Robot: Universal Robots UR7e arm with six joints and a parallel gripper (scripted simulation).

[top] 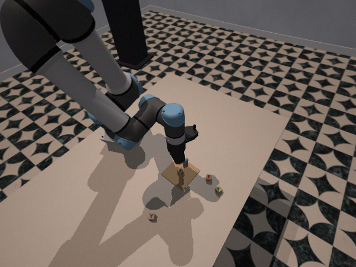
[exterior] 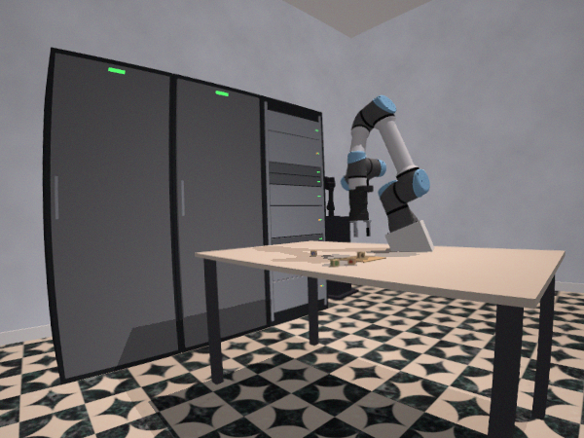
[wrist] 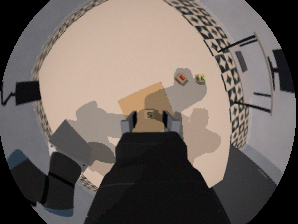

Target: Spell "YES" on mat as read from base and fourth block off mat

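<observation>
The tan mat (top: 168, 174) (exterior: 379, 259) (wrist: 131, 104) lies flat on the table. The S block (top: 180, 171) (exterior: 360, 254) (wrist: 149, 114) lies flat near the mat's middle, in shadow. The red E block (top: 209, 177) (exterior: 351, 262) (wrist: 181, 78) lies off the mat. Beside it lies a block with a green letter (top: 218, 189) (exterior: 334, 263) (wrist: 200, 78), seemingly K, also off the mat. The blue Y block (top: 151, 216) (exterior: 313, 253) lies alone off the mat, hidden in the wrist view. My gripper (exterior: 362, 231) (wrist: 149, 116) is open and empty, pointing down above the S block.
The table (top: 231, 118) (exterior: 467, 268) has its edge beyond the E and green-letter blocks. The robot's base (exterior: 411, 237) stands on the table, on the opposite side of the mat from those blocks. The arm's shadows fall across the mat and table.
</observation>
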